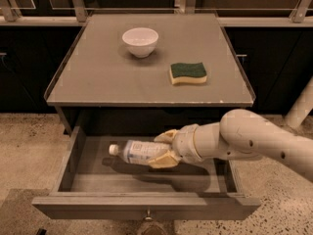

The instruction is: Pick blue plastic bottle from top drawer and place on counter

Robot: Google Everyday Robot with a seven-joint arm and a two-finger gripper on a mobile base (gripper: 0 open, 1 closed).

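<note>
Inside the open top drawer [146,205], the claw [164,149] is clamped around the blue plastic bottle [137,152], held sideways.

Beyond the end effector [164,149], low over the open drawer [146,212], a white bowl [140,41] stands far back, slightly left; a green-topped yellow sponge [188,73] lies nearer, slightly right.

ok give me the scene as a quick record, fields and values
gripper: over the open drawer, fingers shut on the bottle's base end
blue plastic bottle: held sideways, white cap pointing away from the gripper, shadow on the drawer floor below
top drawer: pulled open
counter: holds a white bowl and a sponge, apart
</note>
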